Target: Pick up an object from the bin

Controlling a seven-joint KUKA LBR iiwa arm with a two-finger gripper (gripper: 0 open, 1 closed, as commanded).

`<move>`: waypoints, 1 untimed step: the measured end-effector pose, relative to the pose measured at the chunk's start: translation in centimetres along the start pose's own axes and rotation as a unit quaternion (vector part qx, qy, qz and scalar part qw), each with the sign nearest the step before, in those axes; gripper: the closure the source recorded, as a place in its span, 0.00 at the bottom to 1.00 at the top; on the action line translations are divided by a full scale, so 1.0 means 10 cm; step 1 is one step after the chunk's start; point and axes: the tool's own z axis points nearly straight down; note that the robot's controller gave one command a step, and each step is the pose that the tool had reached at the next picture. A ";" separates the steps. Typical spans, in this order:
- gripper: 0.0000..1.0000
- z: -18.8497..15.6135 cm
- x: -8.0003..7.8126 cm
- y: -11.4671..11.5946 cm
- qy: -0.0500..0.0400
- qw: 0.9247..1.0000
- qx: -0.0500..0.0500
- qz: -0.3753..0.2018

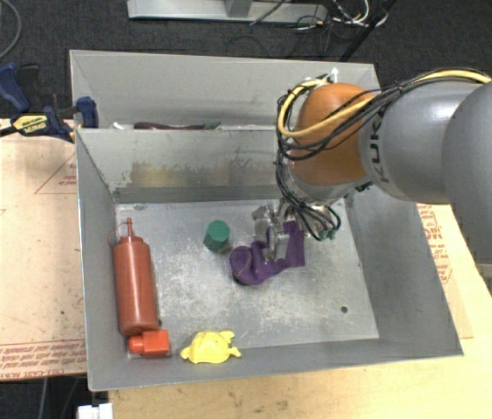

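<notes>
My gripper [272, 241] hangs low in the middle of the bin, its metal fingers down on a crumpled purple soft thing [259, 264]. The purple thing lies on the floor and spreads left and below the fingers, with a part rising beside them on the right. Whether the fingers clasp it cannot be made out. A small green cylinder [218, 236] stands just left of the gripper, apart from it.
A tall red-brown bottle [135, 285] with a red-brown nozzle lies along the left wall. A yellow soft toy [208, 346] sits near the front edge. The arm with its orange cover and cables reaches in from the right.
</notes>
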 end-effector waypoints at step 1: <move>1.00 -0.93 -0.05 0.00 -0.002 1.000 0.000 -0.018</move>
